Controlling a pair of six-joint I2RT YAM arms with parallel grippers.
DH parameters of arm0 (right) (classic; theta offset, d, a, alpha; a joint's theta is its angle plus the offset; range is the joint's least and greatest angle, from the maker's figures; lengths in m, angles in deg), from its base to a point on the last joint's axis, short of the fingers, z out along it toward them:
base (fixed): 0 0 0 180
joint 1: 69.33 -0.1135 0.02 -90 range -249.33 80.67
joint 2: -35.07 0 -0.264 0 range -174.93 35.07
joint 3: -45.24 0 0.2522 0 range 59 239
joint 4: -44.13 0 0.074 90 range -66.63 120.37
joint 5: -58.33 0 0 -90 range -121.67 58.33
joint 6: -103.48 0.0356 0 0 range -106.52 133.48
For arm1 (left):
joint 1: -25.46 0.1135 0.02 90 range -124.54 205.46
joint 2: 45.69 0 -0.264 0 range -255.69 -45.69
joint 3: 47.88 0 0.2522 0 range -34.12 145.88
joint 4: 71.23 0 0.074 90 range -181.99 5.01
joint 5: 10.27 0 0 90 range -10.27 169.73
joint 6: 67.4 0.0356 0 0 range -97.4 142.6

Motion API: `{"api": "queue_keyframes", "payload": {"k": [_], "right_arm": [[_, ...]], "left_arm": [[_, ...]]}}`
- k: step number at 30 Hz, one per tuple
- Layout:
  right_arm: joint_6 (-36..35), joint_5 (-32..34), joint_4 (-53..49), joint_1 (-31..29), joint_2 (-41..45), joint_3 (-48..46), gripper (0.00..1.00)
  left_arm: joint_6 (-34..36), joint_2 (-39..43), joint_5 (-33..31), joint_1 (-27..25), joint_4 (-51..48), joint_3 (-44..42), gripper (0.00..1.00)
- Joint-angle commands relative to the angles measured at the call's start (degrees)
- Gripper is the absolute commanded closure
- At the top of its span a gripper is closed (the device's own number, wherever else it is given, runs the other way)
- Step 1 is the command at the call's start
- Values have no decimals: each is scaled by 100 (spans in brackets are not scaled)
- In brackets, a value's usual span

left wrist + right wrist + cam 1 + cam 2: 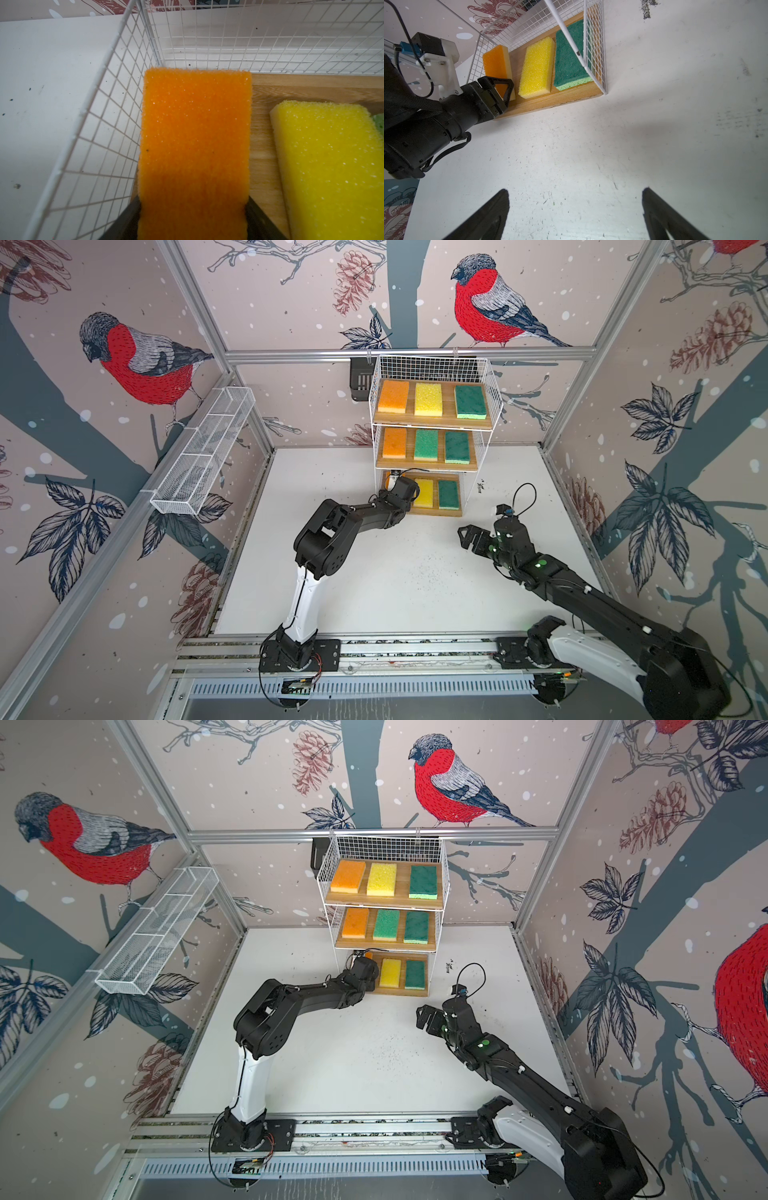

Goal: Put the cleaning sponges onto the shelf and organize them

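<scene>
Setting the orange sponge onto the shelf's lowest board, left of the yellow sponge, with left claw clamped on it, right claw apart. Next: release, withdraw straight.

orange sponge: coarse, rough foam
shelf: white wire grid, grained wooden boards
table: matt white, scuffed

Both top views look steeply down from high over the near edge, across the white tabletop to the white wire-grid rack with wooden boards. The left wrist camera sits close over a flat orange foam sponge on its lowest board; the right wrist camera, farther back, shares that board.
</scene>
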Motion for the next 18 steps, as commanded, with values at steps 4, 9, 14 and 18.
{"api": "queue_keyframes", "payload": {"k": [4,9,14,18], "right_arm": [[84,24,84,6,31,24,1],[99,27,75,1,25,16,1],[81,38,78,5,22,34,1],[81,47,82,6,20,20,1]], "left_arm": [[-30,-64,2,13,-40,-1,34],[-57,-68,-10,13,-63,31,33],[-65,-97,-12,13,-103,49,31],[-71,-114,10,14,-111,44,31]]}}
